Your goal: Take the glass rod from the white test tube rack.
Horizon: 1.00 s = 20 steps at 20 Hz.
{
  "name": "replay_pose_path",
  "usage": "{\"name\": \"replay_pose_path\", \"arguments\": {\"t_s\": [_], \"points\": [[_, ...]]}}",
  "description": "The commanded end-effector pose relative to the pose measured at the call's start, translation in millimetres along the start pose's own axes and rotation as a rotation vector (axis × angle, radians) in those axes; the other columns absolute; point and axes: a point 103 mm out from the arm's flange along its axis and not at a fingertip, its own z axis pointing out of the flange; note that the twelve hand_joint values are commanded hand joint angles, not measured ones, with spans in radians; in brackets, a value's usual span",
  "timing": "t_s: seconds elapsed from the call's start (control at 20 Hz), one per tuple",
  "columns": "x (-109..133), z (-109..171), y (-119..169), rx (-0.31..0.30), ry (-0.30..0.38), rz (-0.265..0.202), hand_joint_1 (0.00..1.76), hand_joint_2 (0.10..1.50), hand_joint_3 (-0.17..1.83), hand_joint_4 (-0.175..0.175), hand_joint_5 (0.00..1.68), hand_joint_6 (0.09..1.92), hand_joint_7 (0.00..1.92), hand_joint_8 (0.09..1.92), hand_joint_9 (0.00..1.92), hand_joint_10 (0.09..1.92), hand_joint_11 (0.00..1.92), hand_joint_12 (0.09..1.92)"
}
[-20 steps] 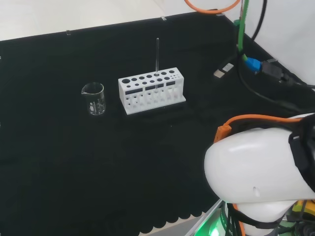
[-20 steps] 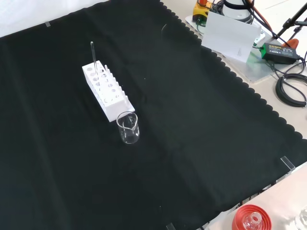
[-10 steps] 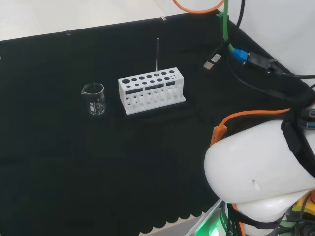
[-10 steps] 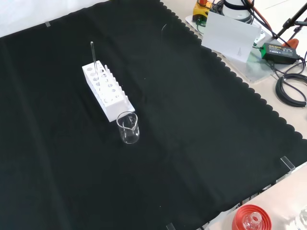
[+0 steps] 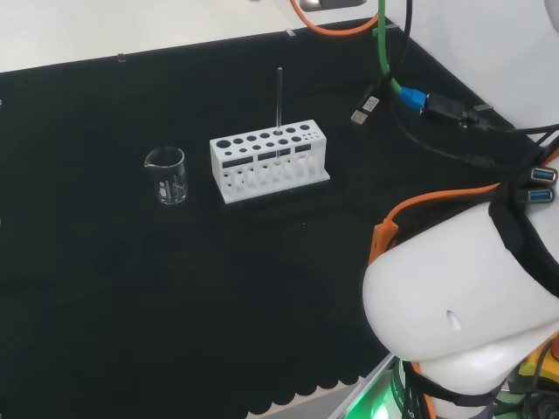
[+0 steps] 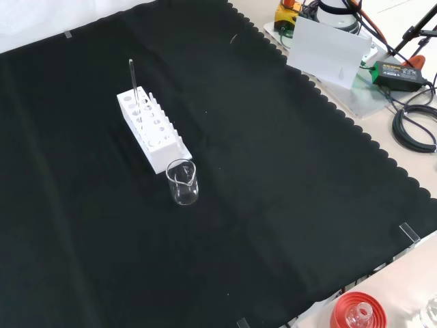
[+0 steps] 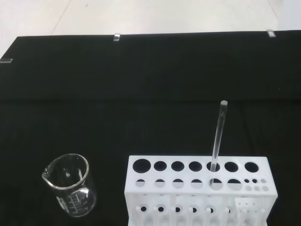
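Glass rod [image 7: 217, 137] stands upright in white rack [image 7: 197, 188].

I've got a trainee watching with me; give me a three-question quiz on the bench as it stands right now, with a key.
1. True or false: the glass rod stands upright in a hole of the white test tube rack.
2. In the head view, on which side of the rack does the empty beaker stand? A) left B) right C) on top of it
3. Fill in: in the front view, the beaker stands ____ the camera than the rack does.

Key: 1 true; 2 A; 3 nearer to.
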Motion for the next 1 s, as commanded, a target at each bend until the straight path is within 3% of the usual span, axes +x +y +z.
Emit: {"name": "replay_pose_path", "arguments": {"t_s": [0.05, 1.0], "points": [[-2.2, 16.5, 18.1, 0.007, -0.012, -0.026, 0.69, 0.89, 0.48, -0.038, 0.28, 0.09, 0.19, 0.8, 0.43, 0.93, 0.34, 1.42], [-2.1, 78.6, 56.6, 0.065, -0.011, -0.066, 0.66, 0.91, 0.54, -0.048, 0.42, 0.09, 0.26, 0.81, 0.47, 0.9, 0.37, 1.4]]}}
